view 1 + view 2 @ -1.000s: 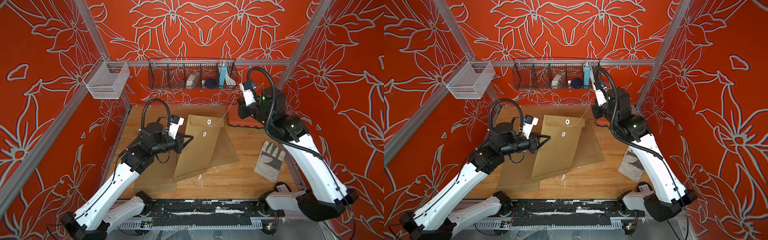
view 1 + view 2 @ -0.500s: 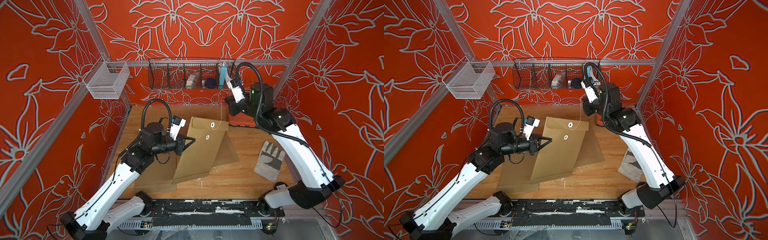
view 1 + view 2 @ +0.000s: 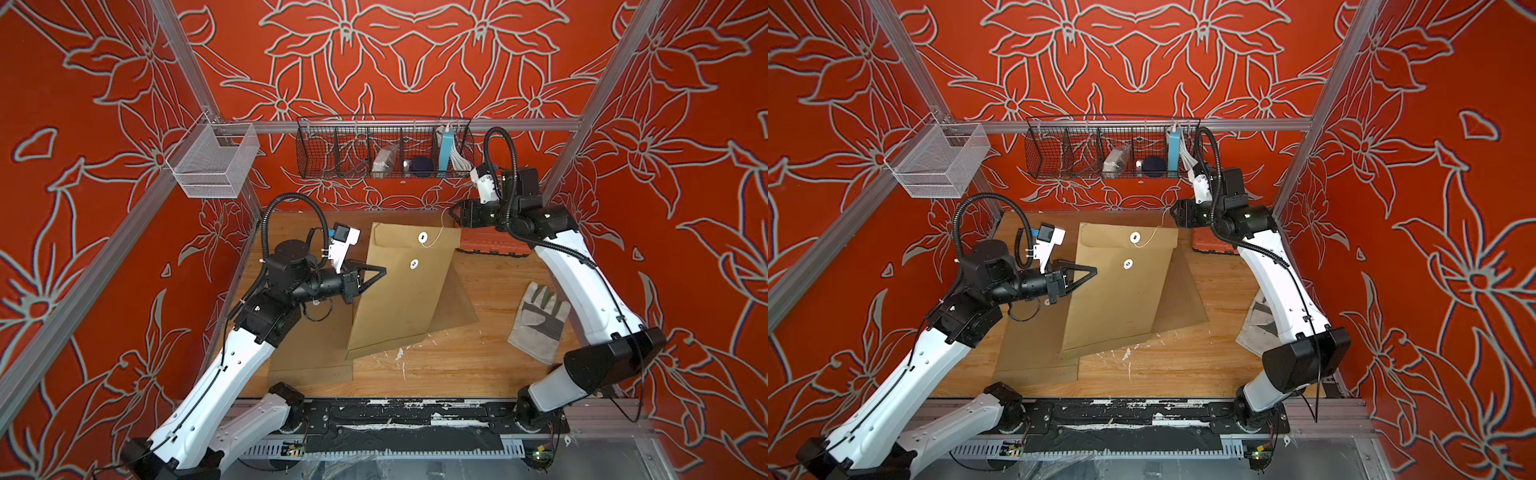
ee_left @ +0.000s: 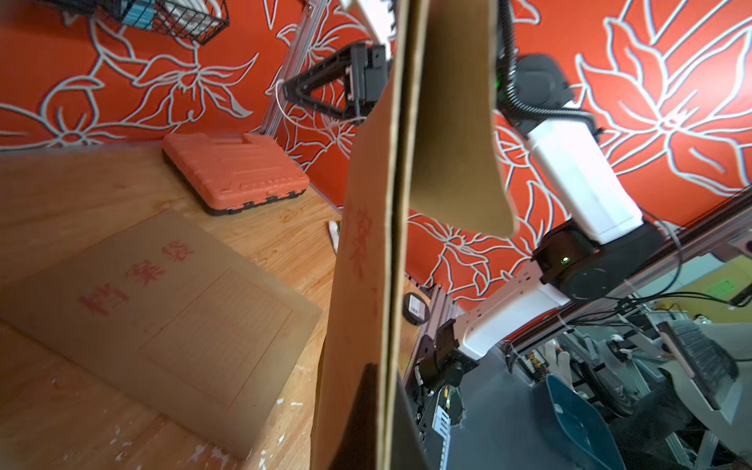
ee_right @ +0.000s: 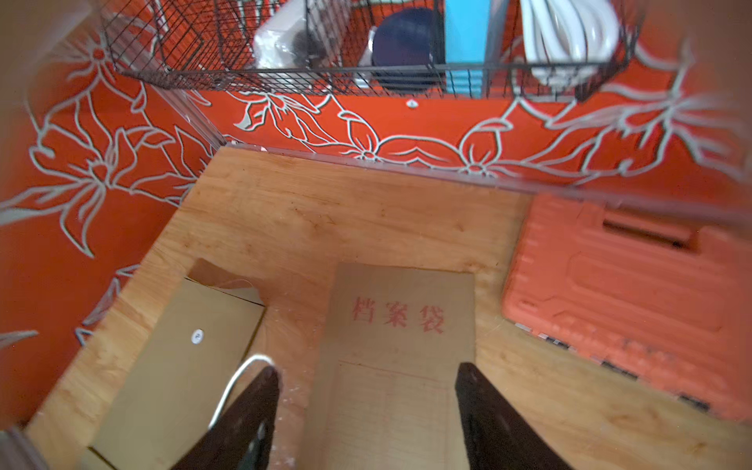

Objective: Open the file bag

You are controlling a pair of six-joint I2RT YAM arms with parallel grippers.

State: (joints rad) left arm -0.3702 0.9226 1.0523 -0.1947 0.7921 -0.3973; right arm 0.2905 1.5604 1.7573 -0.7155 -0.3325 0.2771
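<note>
The file bag [image 3: 399, 299] is a brown kraft envelope with two white discs, held up tilted above the table in both top views [image 3: 1117, 299]. My left gripper [image 3: 376, 272] is shut on its left edge; in the left wrist view the bag [image 4: 366, 244] runs edge-on between the jaws and its flap [image 4: 455, 122] hangs off the body. A thin white string [image 3: 434, 239] leads slack from the upper disc to my right gripper [image 3: 453, 214], which is open at the bag's top right corner. In the right wrist view the string [image 5: 240, 374] loops beside one fingertip [image 5: 270, 378].
Two more brown bags lie flat on the wooden table, one under the held bag [image 3: 457, 303], one near the front left [image 3: 311, 357]. An orange tool case [image 3: 490, 247] and a work glove [image 3: 540, 320] lie to the right. A wire basket [image 3: 382, 149] hangs on the back wall.
My right gripper has swung left from the back right corner toward the bag's top and has opened. The string has gone from taut to slack. My left gripper has kept its hold.
</note>
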